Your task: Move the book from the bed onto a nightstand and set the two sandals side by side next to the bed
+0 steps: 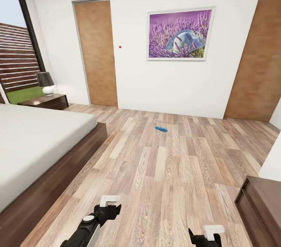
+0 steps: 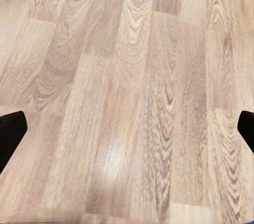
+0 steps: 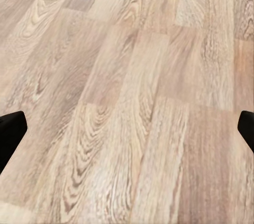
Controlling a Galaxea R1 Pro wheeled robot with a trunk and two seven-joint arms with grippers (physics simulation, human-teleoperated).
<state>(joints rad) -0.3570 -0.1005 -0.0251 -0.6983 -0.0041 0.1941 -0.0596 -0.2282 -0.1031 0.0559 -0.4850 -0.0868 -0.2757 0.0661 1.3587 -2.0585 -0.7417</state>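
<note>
Both sets of fingers (image 2: 11, 134) (image 3: 11, 131) spread wide, empty, over the floor (image 1: 175, 177); a small blue thing, maybe a sandal (image 1: 160, 129), lies well beyond them.

small blue thing (image 1: 161, 129) on the floor (image 1: 175, 169), too small to tell.

Both arms are held low at the near edge of the head view. The left arm (image 1: 88, 229) is seen as a black and white forearm angled up toward the middle, ending in the left gripper (image 1: 108, 205), topped by a white bracket. The right gripper (image 1: 207, 235) is cut off by the frame, with a white bracket and black body visible. In each wrist view, two dark fingertips (image 2: 10, 134) (image 3: 10, 136) are set wide apart, nothing held between them.
</note>
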